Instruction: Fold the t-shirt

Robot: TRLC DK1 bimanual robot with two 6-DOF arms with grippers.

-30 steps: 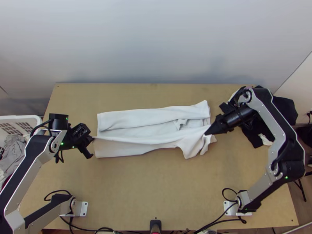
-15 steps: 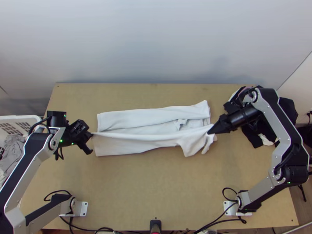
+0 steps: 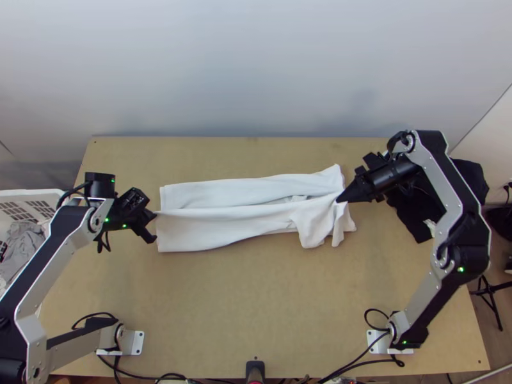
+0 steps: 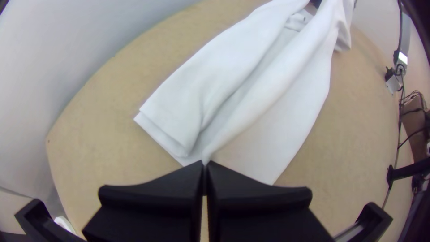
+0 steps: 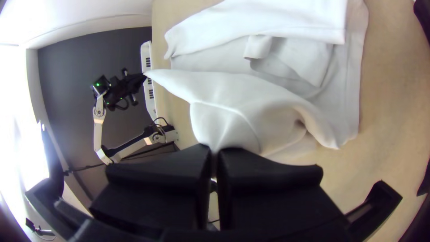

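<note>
Across the middle of the table (image 3: 256, 307), the white t-shirt (image 3: 217, 233) lies with its long axis left to right, nearly parallel to the far edge; its straight end points left and its bunched, probably sleeved end right. 1 long strip is folded inward on the far side, and 1 ridge of cloth runs drawn between the ends. My left claw (image 3: 155, 215) points right at the straight end, fingers together on a pinch of its edge. My right arm bends up from its base, and my right claw (image 3: 337, 200) slants left and toward the near edge, clamped on cloth near the bunched end. Black cloth (image 3: 470, 182) lies beyond it, at the table's right.
</note>
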